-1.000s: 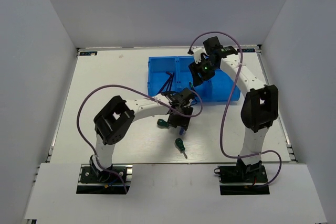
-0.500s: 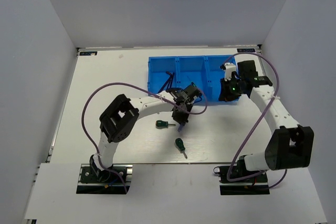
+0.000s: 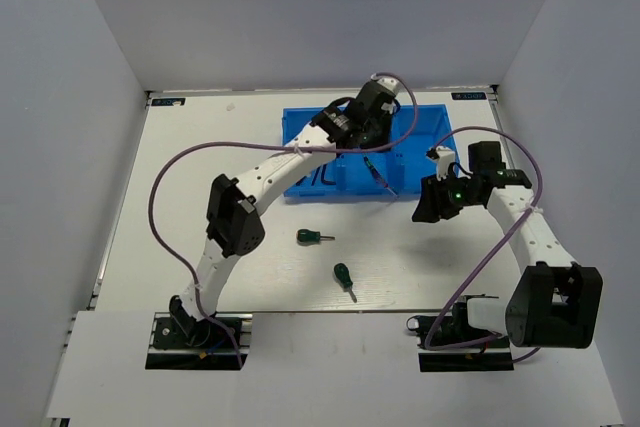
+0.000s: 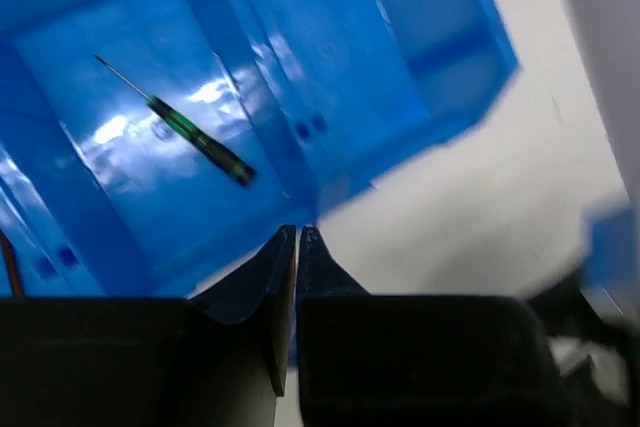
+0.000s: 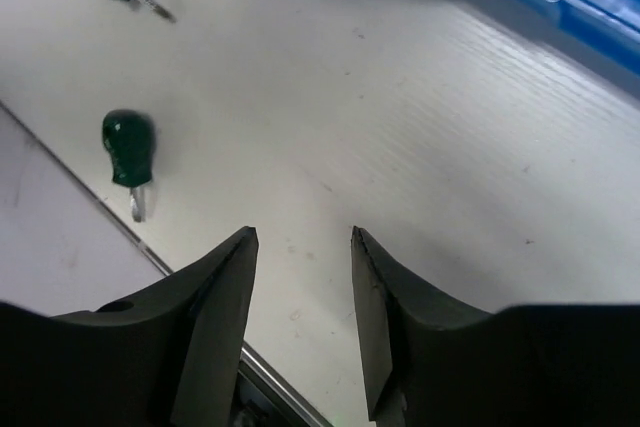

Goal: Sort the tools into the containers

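1. Sits mid-sort: a slim green-and-black screwdriver (image 4: pixel 190 137) lies inside one compartment of the blue tray (image 3: pixel 286 152), and dark hex keys (image 3: pixel 318 179) lie in the leftmost compartment.
2. Leaves two tools out on the table (image 3: pixel 200 197): the first stubby green-handled screwdriver (image 3: pixel 310 236) in front of the tray, and the second stubby green-handled screwdriver (image 3: pixel 343 273) nearer the arm bases, apart from the first.
3. Hangs the left gripper (image 4: pixel 297 242) above the tray, jaws pressed together, with a slim blue screwdriver between them.
4. Holds the right gripper (image 5: pixel 300 247) over bare table just off the tray's front right corner, jaws spread and empty, with both stubby tools off to one side in the right wrist view.
5. Probably calls next for swinging the spread right claw across to the second stubby green-handled screwdriver, straddling its handle, pinching, then lifting it to a compartment. Cannot tell from here which compartment suits it.
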You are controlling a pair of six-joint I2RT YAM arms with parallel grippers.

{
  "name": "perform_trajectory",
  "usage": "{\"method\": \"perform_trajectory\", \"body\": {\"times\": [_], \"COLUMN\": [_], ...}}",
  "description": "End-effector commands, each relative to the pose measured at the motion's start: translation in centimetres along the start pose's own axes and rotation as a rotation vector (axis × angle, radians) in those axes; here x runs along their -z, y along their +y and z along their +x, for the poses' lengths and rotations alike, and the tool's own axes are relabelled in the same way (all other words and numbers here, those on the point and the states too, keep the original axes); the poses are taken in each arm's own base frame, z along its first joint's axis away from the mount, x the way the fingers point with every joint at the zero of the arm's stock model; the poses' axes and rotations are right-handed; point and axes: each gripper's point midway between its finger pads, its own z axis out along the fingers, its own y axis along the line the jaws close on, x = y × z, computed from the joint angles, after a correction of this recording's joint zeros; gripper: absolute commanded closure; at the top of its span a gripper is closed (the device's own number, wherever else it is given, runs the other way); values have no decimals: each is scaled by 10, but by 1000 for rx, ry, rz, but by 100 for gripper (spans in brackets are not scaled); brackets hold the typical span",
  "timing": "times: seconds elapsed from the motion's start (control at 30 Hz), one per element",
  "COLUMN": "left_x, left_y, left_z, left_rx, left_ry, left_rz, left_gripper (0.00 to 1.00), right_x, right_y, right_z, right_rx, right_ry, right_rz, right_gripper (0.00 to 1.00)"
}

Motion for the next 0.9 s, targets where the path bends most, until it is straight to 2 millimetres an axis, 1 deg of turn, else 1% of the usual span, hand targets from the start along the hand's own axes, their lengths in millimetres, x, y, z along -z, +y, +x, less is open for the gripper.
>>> {"method": "perform_trajectory", "body": {"times": [0.0,0.03,0.1,0.13,0.17,0.2,0.23,0.27,0.3,0.33,0.37,0.4,0.43,0.47,0.5,0.53,0.57,0.6,0.63,0.67,0.7,0.73,0.77,0.8,0.83,0.87], "left_x": [-30,-35,-41,-43,-43,-45,-43,-46,-40,-38,-37,-27,-26,-20,-16,-14,8,16,20,39,47,52,58,68,68,67], "left_y": [49,49,67,67,73,73,76,76,68,63,53,38,38,31,27,37,32,35,36,32,32,34,28,28,32,33], "left_z": [13,19,18,19,17,22,23,29,18,21,39,36,56,65,69,93,79,79,91,79,78,81,82,81,90,101], "left_rx": [16,15,34,34,44,44,36,25,-15,-39,-73,-113,-177,-211,-237,-257,-271,-273,-288,-291,-291,-300,-306,-315,-314,-331], "left_ry": [64,80,81,81,83,99,104,118,87,96,142,122,173,187,177,223,167,148,150,104,95,97,94,90,109,136], "left_rz": [-126,-123,-147,-147,-146,-143,-131,-118,-69,-30,20,79,133,163,184,183,201,192,199,212,215,214,237,238,233,222], "left_gripper": [97,97,98,98,98,98,95,90,83,76,62,55,52,50,50,50,50,50,50,51,55,61,68,77,77,77], "right_x": [5,6,5,4,4,4,2,2,1,1,1,1,-1,-1,-3,-3,-5,-6,-7,-8,-9,-11,-11,-12,-13,-13], "right_y": [22,23,22,21,21,18,19,16,16,15,14,14,13,12,11,12,11,10,14,14,18,22,25,25,25,27], "right_z": [2,4,7,8,7,9,9,8,10,10,11,9,11,11,9,8,11,9,7,10,9,12,12,11,11,10], "right_rx": [74,72,63,59,61,48,55,57,62,67,73,81,77,79,83,91,97,116,131,178,202,244,272,362,382,394], "right_ry": [-29,-23,-16,-14,-22,-17,-22,-25,-23,-24,-21,-29,-22,-21,-28,-37,-37,-54,-68,-76,-91,-98,-116,-131,-138,-148], "right_rz": [-106,-110,-104,-103,-97,-86,-85,-74,-70,-71,-69,-67,-68,-67,-64,-71,-74,-74,-96,-105,-130,-158,-179,-189,-197,-210], "right_gripper": [52,53,55,55,55,52,44,37,30,27,27,27,27,29,38,45,51,60,74,76,76,75,73,70,67,61]}}
